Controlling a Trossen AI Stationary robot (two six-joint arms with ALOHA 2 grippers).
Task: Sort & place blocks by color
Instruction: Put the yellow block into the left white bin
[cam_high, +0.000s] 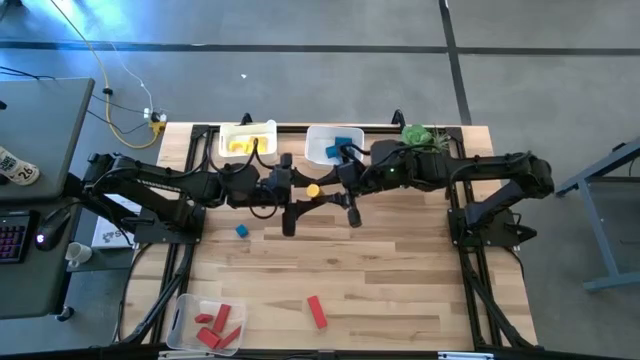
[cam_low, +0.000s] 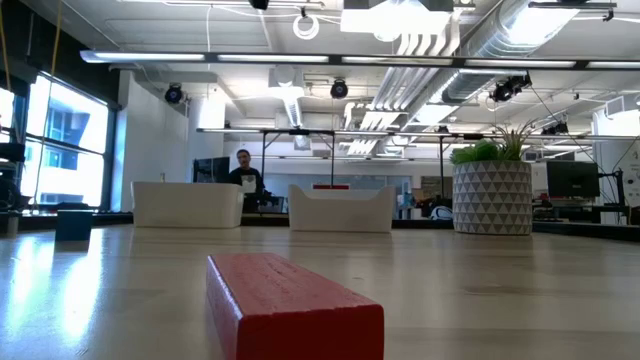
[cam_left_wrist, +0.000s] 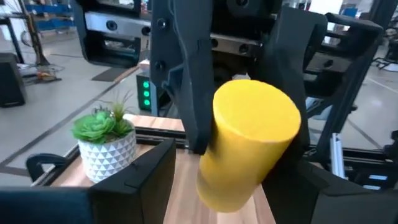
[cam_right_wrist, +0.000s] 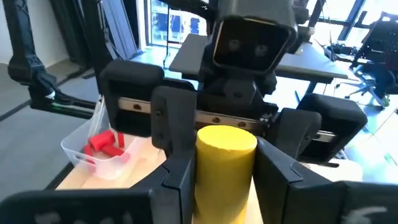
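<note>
Your counter carries three white bins. The front-left bin holds red blocks; the far bin holds yellow blocks; its neighbour bin holds blue blocks. The potted plant stands at the far right edge. Both arms meet mid-counter: the right gripper has its jaws clamped on the yellow cylinder, the left gripper stands jaws apart around it. A red bar and a blue cube lie loose.

Yellow cylinder, red bar
</note>
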